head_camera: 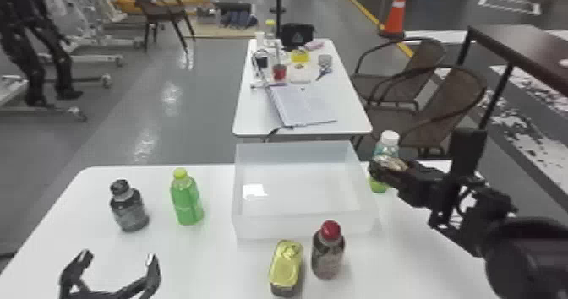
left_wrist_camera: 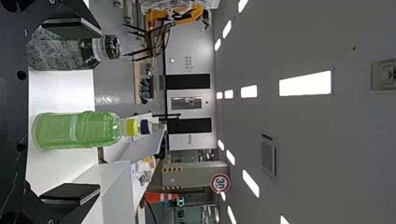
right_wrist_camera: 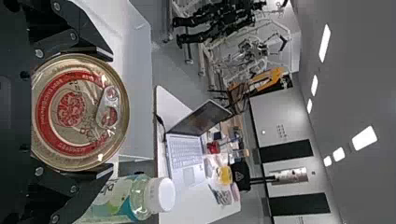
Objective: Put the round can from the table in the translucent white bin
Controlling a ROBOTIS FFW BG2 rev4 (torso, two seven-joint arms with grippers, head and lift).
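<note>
Round can [right_wrist_camera: 79, 112] is pinched by right gripper [head_camera: 399, 176], at three o'clock from translucent white bin [head_camera: 274, 227], not inside. Left gripper [head_camera: 118, 258] is held empty at eight o'clock, fingers spread wide. Yellow-topped tin [head_camera: 286, 264] is seen at six o'clock, red-capped bottle [head_camera: 328, 254] at five, green bottle [head_camera: 187, 201] at nine.

Past your white counter [head_camera: 215, 256], a second white table [head_camera: 252, 114] stands on glossy gray floor [head_camera: 207, 108]. Brown chairs [head_camera: 456, 97] sit on its right, with an orange cone [head_camera: 394, 21] beyond them; bright lights [left_wrist_camera: 306, 84] line the gray ceiling [left_wrist_camera: 345, 140].
</note>
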